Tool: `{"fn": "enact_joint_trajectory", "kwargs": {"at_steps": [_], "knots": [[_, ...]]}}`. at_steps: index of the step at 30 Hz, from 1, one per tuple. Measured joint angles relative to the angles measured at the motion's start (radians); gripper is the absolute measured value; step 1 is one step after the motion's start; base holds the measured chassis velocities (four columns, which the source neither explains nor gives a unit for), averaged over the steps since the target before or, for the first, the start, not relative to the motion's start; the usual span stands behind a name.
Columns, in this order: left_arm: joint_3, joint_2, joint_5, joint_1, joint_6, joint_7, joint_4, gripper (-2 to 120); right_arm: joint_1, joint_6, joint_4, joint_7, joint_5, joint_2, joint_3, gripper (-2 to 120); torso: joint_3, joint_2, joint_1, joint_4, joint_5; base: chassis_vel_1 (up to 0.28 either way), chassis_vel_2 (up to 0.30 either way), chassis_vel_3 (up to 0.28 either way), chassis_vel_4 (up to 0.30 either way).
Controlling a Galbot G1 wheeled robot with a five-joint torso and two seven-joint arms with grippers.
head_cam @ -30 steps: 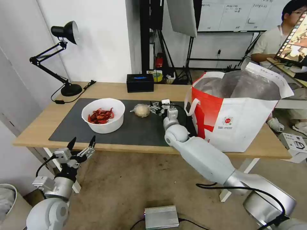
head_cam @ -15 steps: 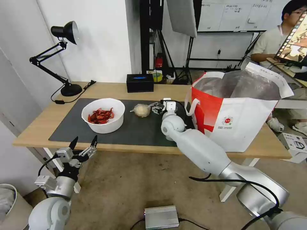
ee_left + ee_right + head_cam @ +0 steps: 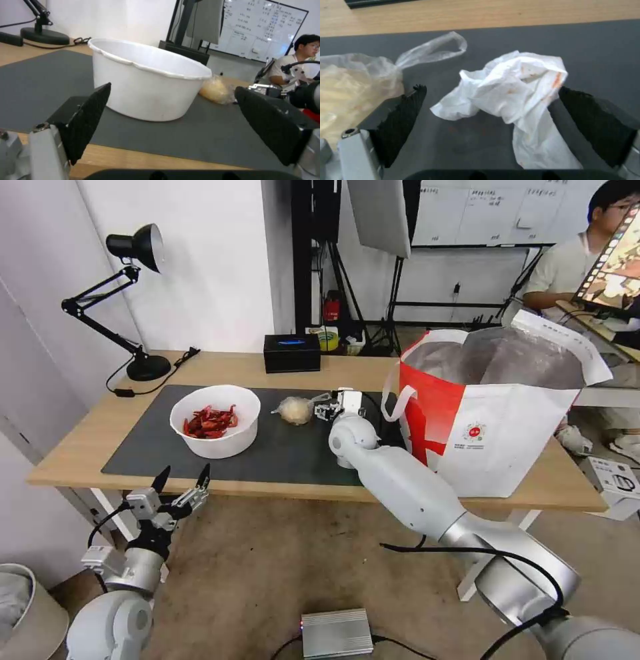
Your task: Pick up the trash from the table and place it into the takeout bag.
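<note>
On the table's (image 3: 87, 440) dark mat (image 3: 293, 453) stand the white bowl of red shells (image 3: 215, 421) (image 3: 146, 82) and a small knotted clear bag (image 3: 295, 410) (image 3: 350, 82). My right gripper (image 3: 328, 407) (image 3: 490, 88) hovers open just right of that bag, and its fingers (image 3: 400, 120) straddle a crumpled white tissue (image 3: 516, 92) lying on the mat. They do not touch it. The white-and-red takeout bag (image 3: 493, 427) stands open at the table's right. At the table's front edge, my left gripper (image 3: 181, 490) (image 3: 172, 88) is open and faces the bowl.
A black desk lamp (image 3: 137, 307) stands at the table's back left, its cord trailing on the wood. A black tissue box (image 3: 292, 352) sits at the back edge. A silver box (image 3: 337, 633) lies on the floor below.
My right forearm has swung left and the gripper has edged toward the knotted bag. The left gripper has drifted slightly right.
</note>
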Motion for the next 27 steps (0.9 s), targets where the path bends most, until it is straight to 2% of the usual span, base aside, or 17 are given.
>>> {"fn": "enact_joint_trajectory", "kwargs": {"at_steps": [6, 9, 13, 15, 16, 19, 20, 22, 25, 26, 27], "knots": [[0.003, -0.003, 0.003, 0.001, 0.000, 0.000, 0.000, 100, -0.002, -0.002, -0.005, 0.008, 0.000, 0.000, 0.000, 96, 0.000, 0.000, 0.000, 0.0000, 0.0000, 0.000, 0.000, 0.000, 0.000], [0.004, -0.008, 0.005, 0.004, 0.000, 0.000, 0.000, 100, -0.006, -0.002, -0.003, 0.010, 0.000, -0.002, 0.000, 81, 0.000, 0.000, 0.000, -0.0001, 0.0000, 0.000, 0.000, 0.000, 0.000], [0.003, -0.011, 0.007, 0.007, 0.000, 0.000, -0.001, 100, -0.008, -0.002, -0.001, 0.013, 0.003, -0.002, 0.003, 73, 0.000, 0.000, 0.000, 0.0000, 0.0000, 0.000, 0.000, 0.000, 0.000], [0.003, -0.014, 0.009, 0.009, -0.001, 0.000, -0.001, 100, -0.010, -0.002, 0.001, 0.015, 0.010, -0.002, 0.008, 63, 0.000, 0.000, 0.000, 0.0000, 0.0000, 0.000, 0.000, 0.000, 0.000], [0.003, -0.014, 0.009, 0.009, -0.001, 0.000, -0.001, 100, -0.010, -0.002, 0.001, 0.015, 0.010, -0.002, 0.008, 63, 0.000, 0.000, 0.000, 0.0000, 0.0000, 0.000, 0.000, 0.000, 0.000], [0.003, -0.019, 0.012, 0.012, -0.003, 0.000, -0.004, 100, -0.014, 0.001, 0.005, 0.019, 0.015, -0.004, 0.014, 45, 0.000, 0.000, 0.000, 0.0000, 0.0000, 0.000, 0.000, 0.000, 0.000], [0.003, -0.019, 0.012, 0.012, -0.003, 0.000, -0.004, 100, -0.014, 0.001, 0.005, 0.019, 0.015, -0.004, 0.014, 45, 0.000, 0.000, 0.000, 0.0000, 0.0000, 0.000, 0.000, 0.000, 0.000], [0.003, -0.025, 0.017, 0.013, -0.003, 0.001, -0.005, 100, -0.017, 0.002, 0.009, 0.020, 0.016, -0.007, 0.015, 36, 0.000, 0.000, 0.000, -0.0001, 0.0000, 0.000, 0.000, 0.000, 0.000], [0.003, -0.027, 0.018, 0.014, -0.003, 0.001, -0.006, 100, -0.018, 0.002, 0.012, 0.020, 0.016, -0.008, 0.015, 30, 0.000, 0.000, 0.000, -0.0001, 0.0001, 0.000, 0.000, 0.000, 0.000], [0.003, -0.030, 0.020, 0.016, -0.004, 0.001, -0.008, 100, -0.019, 0.004, 0.015, 0.020, 0.016, -0.009, 0.016, 24, 0.000, 0.000, 0.000, 0.0000, 0.0001, 0.000, 0.000, 0.000, 0.000], [0.002, -0.034, 0.024, 0.020, -0.004, 0.001, -0.012, 100, -0.024, 0.007, 0.025, 0.019, 0.016, -0.011, 0.016, 9, 0.000, 0.000, 0.000, 0.0000, 0.0000, 0.000, 0.000, 0.000, 0.000]]}}
